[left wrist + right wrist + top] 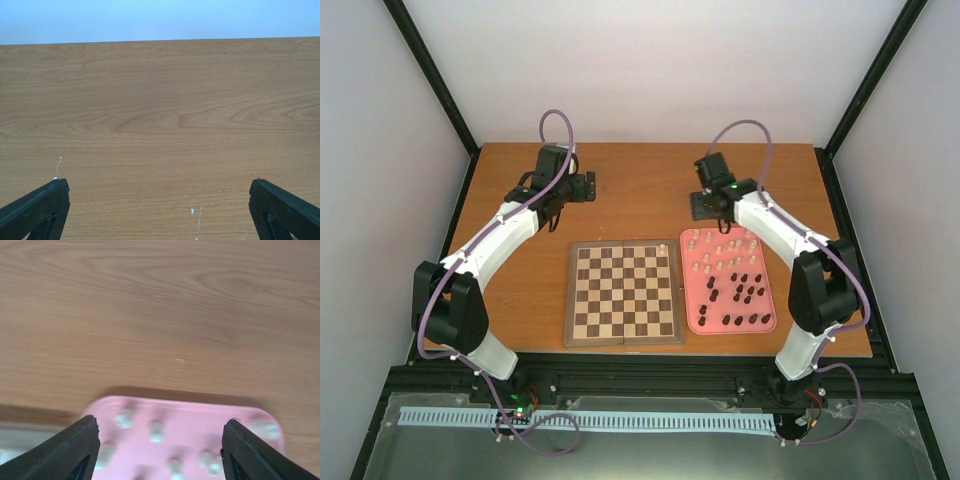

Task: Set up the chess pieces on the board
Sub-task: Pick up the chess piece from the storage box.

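While my left gripper hangs spread wide and empty over bare table, my right gripper gapes less wide, holding nothing, above the far edge of the pink tray. Nearly all the chess pieces stand on that tray, cream ones far, dark ones near. Just left of it lies the board, where one cream piece seems to stand at the far right corner.

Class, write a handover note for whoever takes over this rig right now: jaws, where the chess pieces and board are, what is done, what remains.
Left jaws: open, empty, over bare table.
Right jaws: open, empty, above the far edge of the pink tray.
Light pieces and dark pieces sit in the tray, beside the board.
Done: seemingly one light piece at the board's far right corner.
To do: nearly all pieces.
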`<state>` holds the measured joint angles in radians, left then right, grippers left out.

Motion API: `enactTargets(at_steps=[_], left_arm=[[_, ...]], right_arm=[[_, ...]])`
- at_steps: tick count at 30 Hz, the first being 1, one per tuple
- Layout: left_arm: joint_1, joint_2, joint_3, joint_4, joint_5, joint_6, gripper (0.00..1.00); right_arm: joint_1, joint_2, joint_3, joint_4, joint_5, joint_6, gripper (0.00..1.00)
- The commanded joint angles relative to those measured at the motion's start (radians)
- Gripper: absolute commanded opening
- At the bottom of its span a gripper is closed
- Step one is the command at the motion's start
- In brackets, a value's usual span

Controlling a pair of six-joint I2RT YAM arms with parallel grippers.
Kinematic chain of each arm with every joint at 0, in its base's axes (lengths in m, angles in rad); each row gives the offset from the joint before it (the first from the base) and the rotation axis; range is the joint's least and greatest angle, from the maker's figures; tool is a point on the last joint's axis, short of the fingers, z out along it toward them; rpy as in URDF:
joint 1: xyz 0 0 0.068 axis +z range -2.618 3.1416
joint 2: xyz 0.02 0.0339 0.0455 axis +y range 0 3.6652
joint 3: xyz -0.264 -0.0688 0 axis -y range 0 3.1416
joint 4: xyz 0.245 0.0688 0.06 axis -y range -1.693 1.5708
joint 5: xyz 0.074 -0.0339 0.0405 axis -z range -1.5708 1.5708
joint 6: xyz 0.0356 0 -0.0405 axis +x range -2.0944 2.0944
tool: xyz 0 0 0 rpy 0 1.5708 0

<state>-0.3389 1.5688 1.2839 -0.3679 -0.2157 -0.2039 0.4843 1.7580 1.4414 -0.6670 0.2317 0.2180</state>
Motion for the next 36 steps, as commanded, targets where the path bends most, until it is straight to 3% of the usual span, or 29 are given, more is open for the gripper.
enactTargets(at_steps=[1,12,36], left_arm=[[-0.005,-0.018,0.019,-0.01,0.004,0.006,1.0],[-0.005,-0.012,0.022,-0.011,0.003,0.007,1.0],[-0.004,0.003,0.031,-0.014,-0.003,0.009,1.0]], right_arm=[[-0.121,-0.045,-0.079,0.019,0.036,0.015,0.66],[-0.264,0.02,-0.167,0.074,0.002,0.023,0.62],[-0.346,0.166,-0.128,0.091,-0.024,0.018,0.52]])
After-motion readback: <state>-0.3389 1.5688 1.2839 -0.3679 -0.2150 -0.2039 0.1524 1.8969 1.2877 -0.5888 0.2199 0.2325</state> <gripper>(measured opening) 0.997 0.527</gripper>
